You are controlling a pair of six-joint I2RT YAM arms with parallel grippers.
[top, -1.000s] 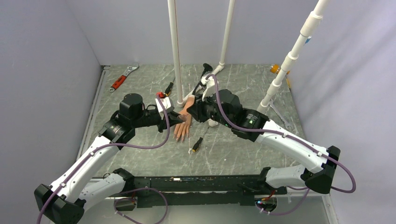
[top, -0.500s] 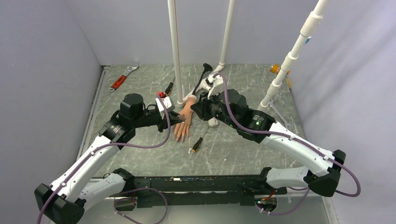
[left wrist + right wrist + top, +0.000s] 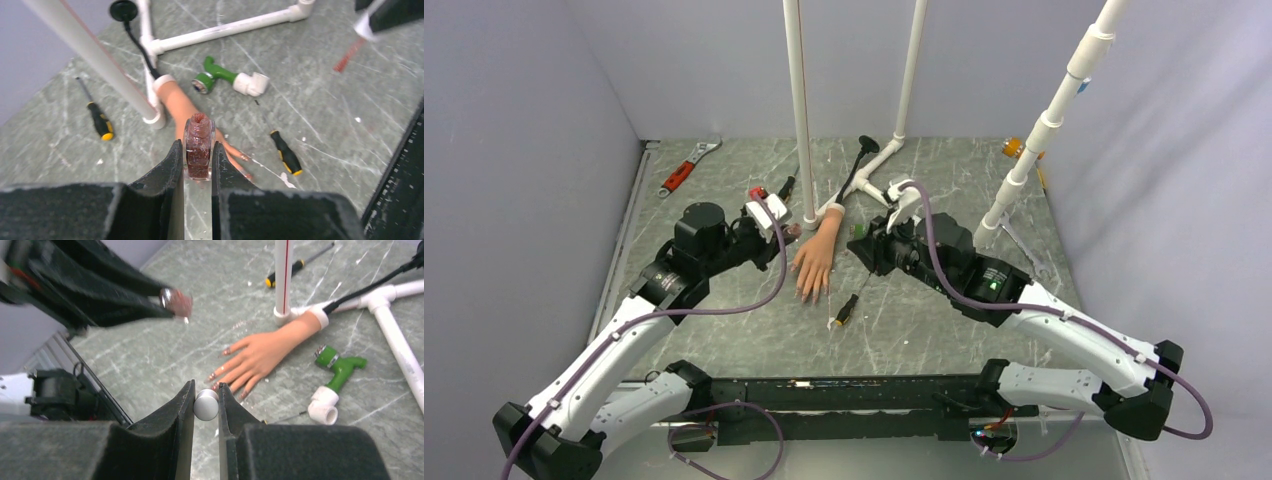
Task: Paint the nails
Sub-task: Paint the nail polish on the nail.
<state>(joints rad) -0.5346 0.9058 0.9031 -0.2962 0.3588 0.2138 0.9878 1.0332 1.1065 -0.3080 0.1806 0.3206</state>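
**L gripper** [image 3: 197, 152]: jaws closed to a narrow gap, clamped on a small glass polish bottle [image 3: 199, 141]. The bottle is upright, neck uncapped, dark red glittery contents. It is held above the table [image 3: 904, 330], just left of the rubber hand [image 3: 816, 258].

**R gripper** [image 3: 206, 389]: jaws nearly closed, pinching a round white cap [image 3: 206, 405]. A reddish brush [image 3: 348, 54] projects below it in the L wrist view. The brush is blurred and off the table.

**Rubber hand:** lies flat, palm down, between the 2 grippers. Fingers point toward the arm bases, white cuff [image 3: 318, 316] toward the back. The nails [image 3: 226, 351] sit at the fingertips. They look reddish in the R wrist view, but are too small to confirm. Neither gripper touches them.

**Surroundings / obstructions:**
- Upright white pipe [image 3: 799, 110]: its foot stands just beside the cuff, close behind the work area.
- Green-and-white fitting [image 3: 336, 367]: on the table near the hand's R side. In the top view the R gripper covers most of it.
- Screwdriver [image 3: 846, 310], black/yellow: near the fingertips, toward the bases.
- Second screwdriver [image 3: 100, 122]: behind the pipe, L side.
- Wrench [image 3: 686, 168], red handle: back-L corner, well apart.
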